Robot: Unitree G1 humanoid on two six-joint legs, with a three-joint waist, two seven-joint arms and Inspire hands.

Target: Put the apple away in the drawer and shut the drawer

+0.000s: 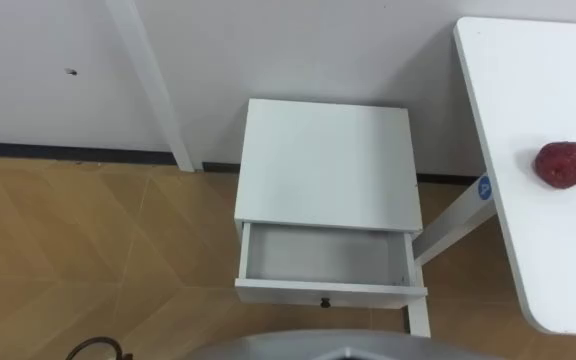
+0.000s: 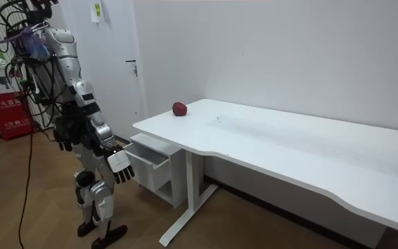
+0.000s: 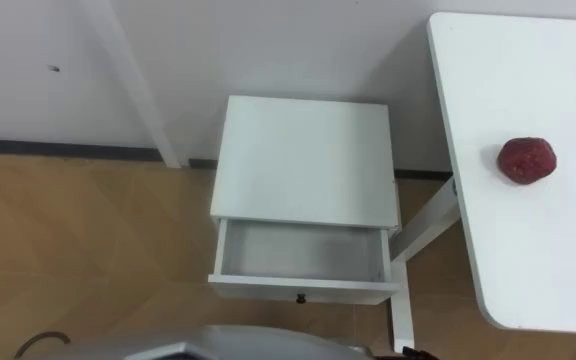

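A dark red apple [image 1: 565, 164] lies on the white table [image 1: 548, 80], near its end on my right. Straight ahead a small white cabinet [image 1: 326, 165] stands against the wall. Its drawer [image 1: 328, 294] is pulled out toward me and holds nothing; a dark knob [image 1: 325, 302] sits on its front. In the room view I stand a step back from the cabinet [image 2: 159, 166]. My right hand [image 2: 119, 166] hangs at hip height near the drawer's front with relaxed fingers. My left hand [image 2: 64, 143] hangs loose at my other side. The apple [image 2: 179, 109] rests near the table's corner.
The table's leg [image 1: 458, 225] stands just right of the cabinet. A white slanted post [image 1: 153, 80] runs down the wall on the left. Wooden floor [image 1: 88, 240] lies open to the cabinet's left. In the room view a red box [image 2: 9, 114] stands behind me.
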